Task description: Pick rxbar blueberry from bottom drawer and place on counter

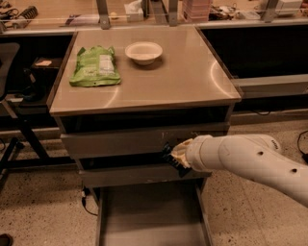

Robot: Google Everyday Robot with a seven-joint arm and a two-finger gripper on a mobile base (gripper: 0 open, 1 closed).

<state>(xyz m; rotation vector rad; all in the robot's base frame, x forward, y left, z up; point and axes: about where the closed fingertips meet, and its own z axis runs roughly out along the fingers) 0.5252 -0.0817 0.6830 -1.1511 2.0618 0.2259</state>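
The bottom drawer [149, 218] stands pulled open at the foot of the cabinet, and its grey floor shows bare. My gripper [174, 156] is at the end of the white arm [245, 161], which reaches in from the right. It hangs in front of the two closed drawer fronts, above the open drawer. It is shut on a small dark bar, the rxbar blueberry [170, 158], which sticks out to the left of the pale fingers [182, 152]. The counter [173, 79] is the glossy beige top above.
A green snack bag [95, 67] lies on the counter's left side and a white bowl [143, 52] sits at its back middle. A cluttered workbench [57, 14] runs behind. A black stand [19, 139] is on the left, with speckled floor around it.
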